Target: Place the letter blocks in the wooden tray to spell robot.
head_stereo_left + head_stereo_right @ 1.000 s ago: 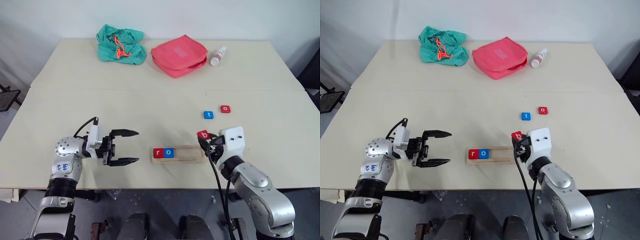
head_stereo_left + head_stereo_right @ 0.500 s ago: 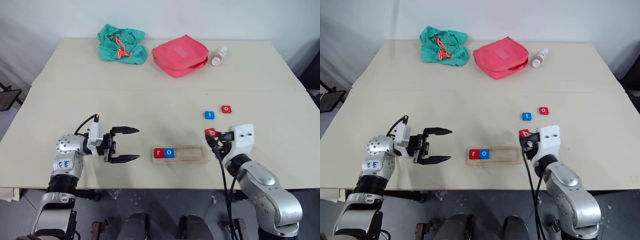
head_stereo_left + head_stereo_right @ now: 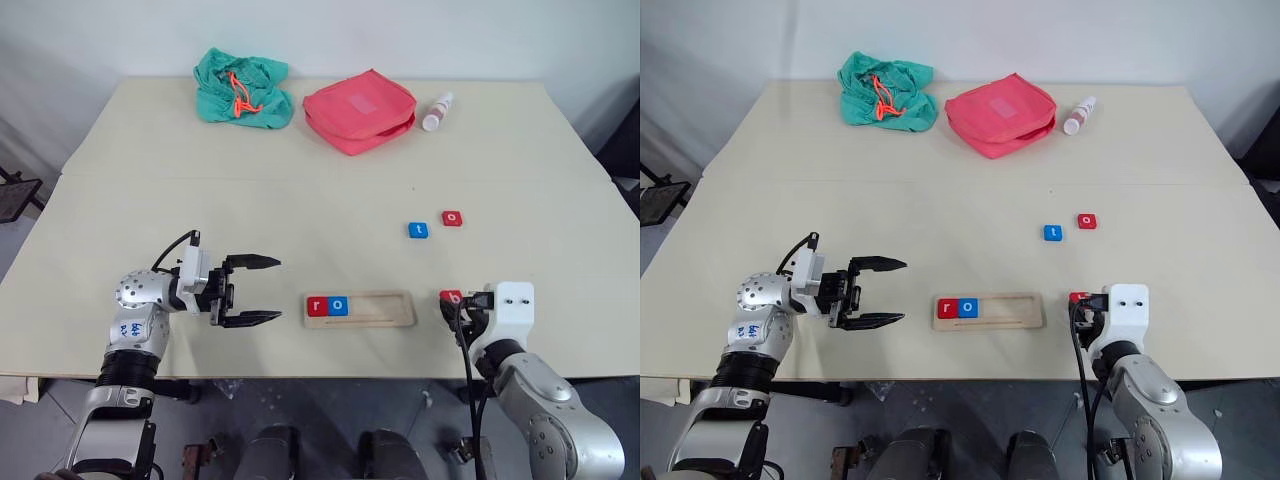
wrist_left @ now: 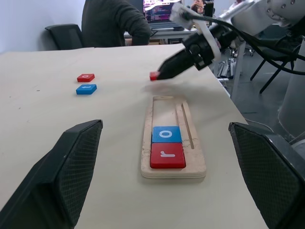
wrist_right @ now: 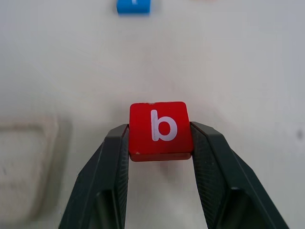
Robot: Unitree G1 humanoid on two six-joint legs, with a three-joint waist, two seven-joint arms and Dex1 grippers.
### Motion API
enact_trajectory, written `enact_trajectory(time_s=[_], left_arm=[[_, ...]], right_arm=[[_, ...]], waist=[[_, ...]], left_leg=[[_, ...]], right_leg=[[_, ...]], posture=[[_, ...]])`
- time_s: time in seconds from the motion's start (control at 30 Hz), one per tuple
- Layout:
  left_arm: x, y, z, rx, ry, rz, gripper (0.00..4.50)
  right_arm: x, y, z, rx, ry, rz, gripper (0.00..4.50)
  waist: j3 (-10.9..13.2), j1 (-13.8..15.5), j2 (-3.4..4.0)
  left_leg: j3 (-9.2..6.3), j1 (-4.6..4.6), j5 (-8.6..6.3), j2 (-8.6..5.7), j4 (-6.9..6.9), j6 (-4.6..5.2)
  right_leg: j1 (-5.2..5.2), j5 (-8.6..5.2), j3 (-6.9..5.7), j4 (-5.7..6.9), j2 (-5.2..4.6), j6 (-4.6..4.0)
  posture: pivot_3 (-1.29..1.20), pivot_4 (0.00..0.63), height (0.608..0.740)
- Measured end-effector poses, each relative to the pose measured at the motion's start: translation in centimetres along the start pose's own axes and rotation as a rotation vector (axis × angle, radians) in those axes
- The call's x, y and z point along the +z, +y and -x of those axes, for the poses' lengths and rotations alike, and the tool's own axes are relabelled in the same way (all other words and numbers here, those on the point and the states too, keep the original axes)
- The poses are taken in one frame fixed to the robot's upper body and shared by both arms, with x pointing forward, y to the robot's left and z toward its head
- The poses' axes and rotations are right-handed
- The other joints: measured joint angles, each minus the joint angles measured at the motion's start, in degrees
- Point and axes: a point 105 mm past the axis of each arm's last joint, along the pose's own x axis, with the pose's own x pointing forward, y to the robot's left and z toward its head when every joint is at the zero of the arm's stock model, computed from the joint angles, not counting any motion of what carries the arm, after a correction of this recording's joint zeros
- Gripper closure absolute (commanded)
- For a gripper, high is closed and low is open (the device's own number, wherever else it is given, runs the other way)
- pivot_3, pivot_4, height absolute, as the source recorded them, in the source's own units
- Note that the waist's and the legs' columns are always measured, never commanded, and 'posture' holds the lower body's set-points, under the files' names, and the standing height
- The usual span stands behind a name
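- The wooden tray [image 3: 360,309] lies between the two grippers, long axis running from one towards the other, red r [image 3: 317,306] and blue o [image 3: 339,305] at its left end.
- Left gripper [image 3: 262,291], jaws spread wide and empty, points at that end.
- Right gripper [image 5: 159,143] pinches the red b block [image 5: 160,130] just right of the tray.
- Blue t [image 3: 418,230] and red o [image 3: 452,218] lie beyond it; nothing between.

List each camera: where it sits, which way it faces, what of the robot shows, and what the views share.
Head eyes: look forward and down over the table; both arms show.
Left wrist: looks along the open left gripper at the wooden tray.
Right wrist: looks along the right gripper, clamped on the red b block.
Shared: the tray and the b block.
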Motion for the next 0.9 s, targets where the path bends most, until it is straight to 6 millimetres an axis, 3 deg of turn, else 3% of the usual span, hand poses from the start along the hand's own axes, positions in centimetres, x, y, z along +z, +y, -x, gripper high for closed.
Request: enact_trajectory(time_s=[0.3, 0.43, 0.6, 0.7, 0.83, 0.9], left_arm=[[0.0, 0.0, 0.0, 0.0, 0.0, 0.0, 0.0], [0.0, 0.0, 0.0, 0.0, 0.0, 0.0, 0.0], [-0.1, -0.1, 0.0, 0.002, -0.002, 0.003, 0.0], [-0.3, -0.3, 0.1, 0.005, -0.001, 0.011, 0.0], [-0.4, -0.4, 0.2, 0.009, -0.001, 0.011, 0.0], [-0.5, -0.6, 0.1, 0.01, -0.006, 0.01, 0.0]], right_arm=[[0.0, 0.5, 0.1, 0.032, 0.004, -0.014, 0.03], [1.0, 0.9, 0.6, 0.098, -0.025, 0.035, 0.03], [2.2, -0.3, 2.4, 0.325, 0.02, 0.316, 0.03], [2.3, -0.7, 2.9, 0.447, 0.059, 0.397, 0.03], [2.2, -1.3, 2.9, 0.587, 0.108, 0.491, 0.03], [2.9, -2.8, 2.1, 0.656, 0.17, 0.614, 0.03]], waist=[[0.0, 0.0, 0.0], [0.0, 0.0, 0.0], [0.0, 0.2, -0.02], [0.0, 0.2, -0.05], [0.0, 0.2, -0.06], [0.0, 0.0, -0.06]], left_leg=[[0.0, 0.0, 0.0, 0.0, 0.0, 0.0], [0.0, 0.0, 0.0, 0.0, 0.0, 0.0], [0.1, -0.01, -0.04, -0.06, 0.03, 0.1], [0.08, 0.04, -0.03, 0.03, 0.03, 0.1], [0.09, 0.04, -0.03, 0.0, 0.06, 0.1], [0.25, 0.03, -0.05, -0.01, 0.14, 0.2]], right_leg=[[-0.02, 0.0, 0.02, 0.0, 0.0, 0.0], [-0.01, 0.0, 0.02, 0.0, 0.0, 0.0], [0.05, 0.0, 0.03, -0.14, -0.03, 0.0], [0.17, 0.0, -0.05, -0.22, 0.01, 0.0], [0.21, 0.0, -0.06, -0.26, -0.02, 0.0], [0.26, 0.01, -0.03, -0.42, -0.05, 0.01]], posture=[[0.0, 0.15, 0.74], [0.0, 0.15, 0.74], [0.0, 0.15, 0.74], [0.0, 0.15, 0.74], [0.0, 0.15, 0.74], [0.0, 0.15, 0.74]])
